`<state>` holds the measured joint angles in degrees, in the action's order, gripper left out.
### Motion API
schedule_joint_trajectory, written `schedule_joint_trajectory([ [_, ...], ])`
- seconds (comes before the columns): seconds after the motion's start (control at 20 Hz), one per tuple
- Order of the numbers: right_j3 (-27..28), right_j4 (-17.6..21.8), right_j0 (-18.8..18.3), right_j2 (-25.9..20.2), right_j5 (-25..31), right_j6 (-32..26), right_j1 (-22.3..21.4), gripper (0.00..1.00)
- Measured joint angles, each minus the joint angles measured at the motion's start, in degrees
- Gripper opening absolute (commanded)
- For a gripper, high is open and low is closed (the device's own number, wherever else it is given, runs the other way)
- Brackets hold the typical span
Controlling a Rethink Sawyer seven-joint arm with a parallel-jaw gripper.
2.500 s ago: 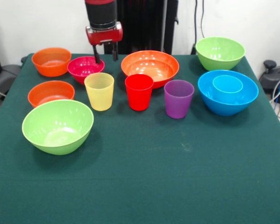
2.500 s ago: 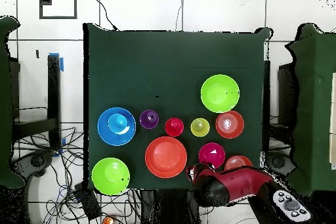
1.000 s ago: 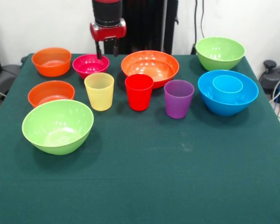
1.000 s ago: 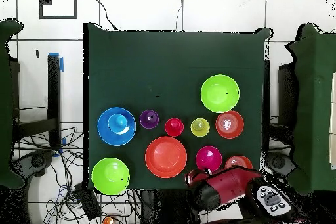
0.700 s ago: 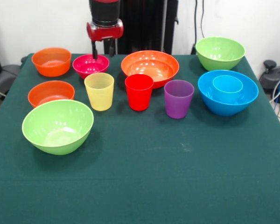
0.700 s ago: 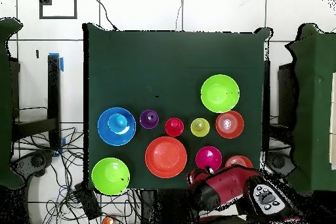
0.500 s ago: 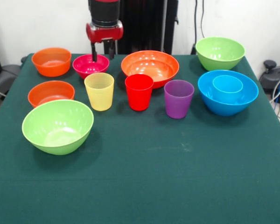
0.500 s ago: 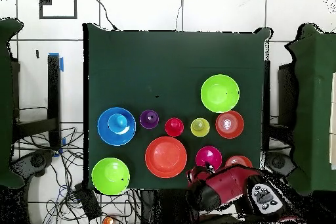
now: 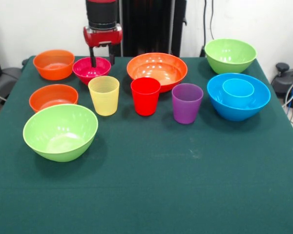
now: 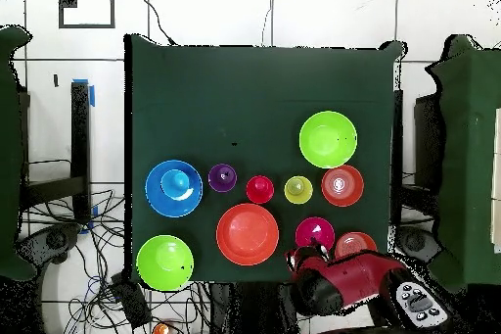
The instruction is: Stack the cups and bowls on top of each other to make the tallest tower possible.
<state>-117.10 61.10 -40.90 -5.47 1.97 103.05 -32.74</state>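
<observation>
Bright, even light fills the front view, and it looks to fall from above: the glossy wide orange plastic bowl (image 9: 157, 69) carries white glare spots on its inner wall, and the large lime green plastic bowl (image 9: 60, 130) at lower left shows a pale sheen on its floor. Shadows on the dark green table cloth (image 9: 176, 185) are soft and short, hugging each base. Focus holds across the frame. From overhead, the cloth (image 10: 245, 95) reads darker and flatter, colours saturated.

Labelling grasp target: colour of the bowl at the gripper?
Magenta bowl; clearest in the front view.
</observation>
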Motion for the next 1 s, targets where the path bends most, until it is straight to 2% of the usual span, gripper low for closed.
schedule_joint_trajectory([
  [0.05, 0.0, 0.0, -0.3, -0.1, 0.0, 0.0, 0.1, 1.00],
  [0.1, 0.0, 0.0, -1.9, -0.8, 0.0, 0.0, 0.3, 0.00],
  [1.0, 0.0, 0.0, -4.4, -3.9, 0.0, 0.0, 0.0, 0.00],
])
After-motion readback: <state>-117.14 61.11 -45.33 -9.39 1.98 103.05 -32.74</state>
